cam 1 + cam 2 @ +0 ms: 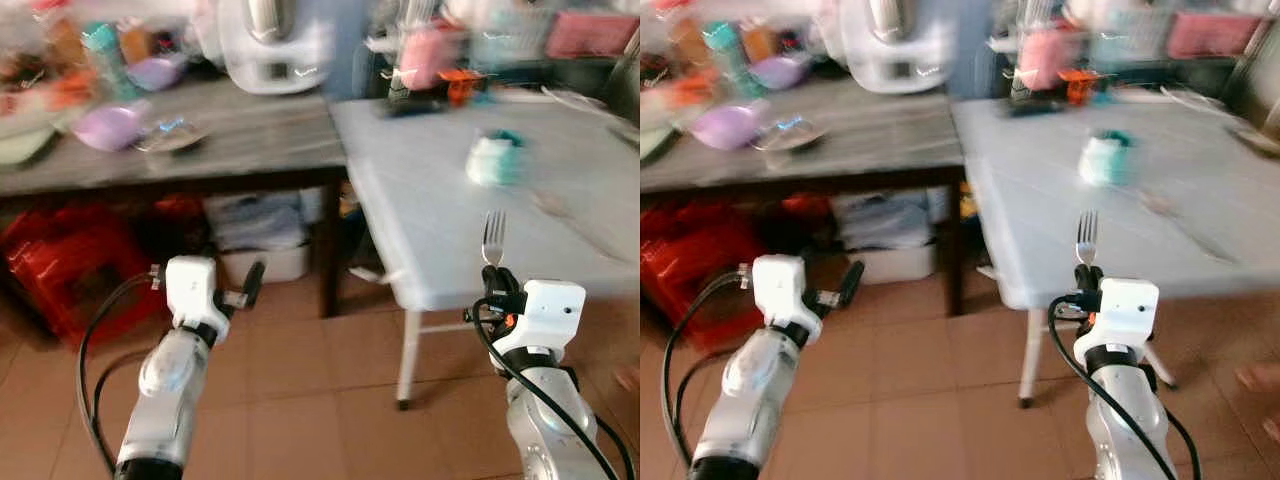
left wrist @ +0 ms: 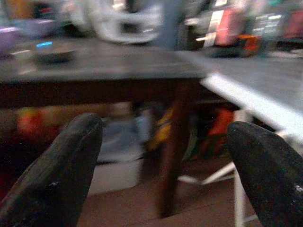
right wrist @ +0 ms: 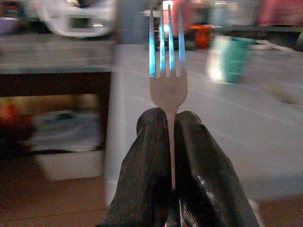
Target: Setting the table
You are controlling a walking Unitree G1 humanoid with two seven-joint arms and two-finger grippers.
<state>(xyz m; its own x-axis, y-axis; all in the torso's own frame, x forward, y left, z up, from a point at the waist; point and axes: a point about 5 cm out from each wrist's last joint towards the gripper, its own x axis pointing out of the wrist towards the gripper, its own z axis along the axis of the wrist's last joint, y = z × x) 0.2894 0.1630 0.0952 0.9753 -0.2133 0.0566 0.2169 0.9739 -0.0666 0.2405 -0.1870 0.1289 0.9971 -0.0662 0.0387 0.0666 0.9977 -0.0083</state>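
Two claws low in frame: right claw (image 1: 492, 283) pinches a fork (image 1: 494, 236) level at lower right, before the white desk (image 1: 440, 190); left claw (image 2: 161, 161) gapes wide, empty, lower left.

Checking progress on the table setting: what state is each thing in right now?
fork: level, tines forward, clamped in the right gripper, not yet on the table
left gripper: open, holding nothing
white table: a blurred white and teal object standing on it
dark table: crowded with bowls and an appliance
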